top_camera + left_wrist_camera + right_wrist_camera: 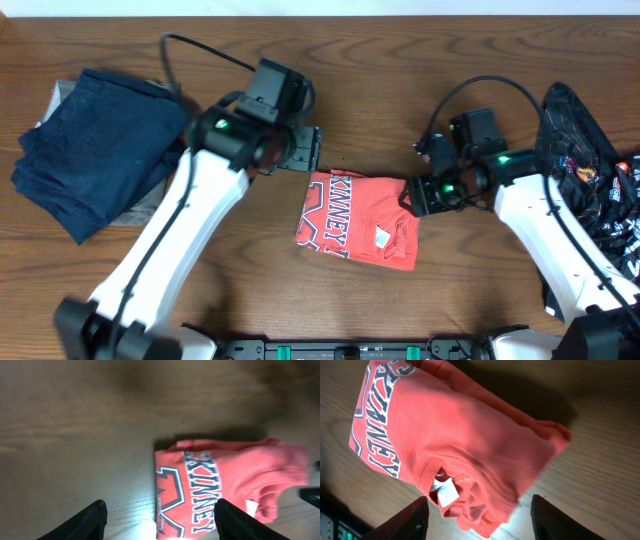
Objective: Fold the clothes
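Red T-shirt (358, 220): folded rectangle, middle of table (400, 80). Left fingers (95, 517): spread wide, empty, beside lettered edge. Right fingers (415, 515): apart, empty, over collar end. Step: fold looks complete. Next: set aside, fetch black garment (585, 170).

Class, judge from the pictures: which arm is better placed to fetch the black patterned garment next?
Probably the right. The black patterned garment lies beside the right arm, and the right gripper is open. The left gripper, also open, sits across the folded coral-red T-shirt from it.
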Motion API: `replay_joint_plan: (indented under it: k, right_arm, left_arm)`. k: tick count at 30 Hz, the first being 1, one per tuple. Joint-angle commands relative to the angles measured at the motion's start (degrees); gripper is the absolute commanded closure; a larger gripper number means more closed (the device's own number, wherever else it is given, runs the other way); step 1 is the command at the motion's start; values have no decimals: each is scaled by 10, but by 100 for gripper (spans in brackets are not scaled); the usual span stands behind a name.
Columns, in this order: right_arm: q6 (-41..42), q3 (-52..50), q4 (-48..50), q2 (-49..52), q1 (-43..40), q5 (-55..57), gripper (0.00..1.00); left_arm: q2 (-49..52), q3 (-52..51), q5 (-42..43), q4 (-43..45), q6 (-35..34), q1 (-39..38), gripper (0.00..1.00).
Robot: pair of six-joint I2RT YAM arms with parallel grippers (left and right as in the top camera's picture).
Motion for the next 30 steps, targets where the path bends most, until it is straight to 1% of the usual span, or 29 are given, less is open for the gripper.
replay_joint_plan:
  k: [1, 2, 3, 5, 7, 9, 11, 13, 16, 19, 20, 23, 25, 28, 30]
  right_arm:
    - [28, -18, 11, 1, 17, 39, 39]
    - [31, -24, 17, 3, 17, 38, 43]
    - [37, -31, 25, 4, 17, 37, 52]
    - [42, -50, 43, 8, 16, 38, 77]
    - [44, -71, 65, 12, 14, 43, 90]
    - [49, -91, 89, 18, 12, 63, 92]
    - [65, -103, 98, 25, 6, 111, 95]
    - [93, -106, 101, 34, -4, 175, 97]
    - [115, -106, 119, 39, -28, 243, 97]
    - [116, -106, 158, 39, -59, 269, 91]
    - [116, -106, 169, 39, -67, 269, 89]
    - [93, -106, 195, 39, -85, 259, 88]
    - [73, -104, 198, 38, -90, 238, 81]
    - [64, -89, 157, 35, -90, 182, 74]
    - [65, -78, 119, 25, -90, 144, 74]
  left_arm:
    - [46, -12, 21, 4, -9, -2, 30]
    - [62, -12, 21, 6, -9, -3, 30]
    - [77, -12, 21, 8, -9, -5, 30]
    - [113, -12, 21, 15, -9, -11, 30]
    - [148, -12, 30, 19, -9, -18, 30]
    - [177, -12, 48, 22, -9, -25, 30]
    - [207, -12, 49, 22, -10, -31, 30]
    - [235, -12, 49, 16, -10, -38, 30]
    - [273, -12, 49, 0, -10, -48, 30]
    - [297, -15, 49, -11, -10, -51, 31]
    - [300, -16, 49, -15, -17, -51, 33]
    - [297, -18, 49, -30, -50, -51, 33]
    - [287, -18, 49, -41, -62, -51, 34]
    - [248, -16, 50, -59, -71, -51, 34]
    - [210, -16, 49, -58, -71, -51, 33]
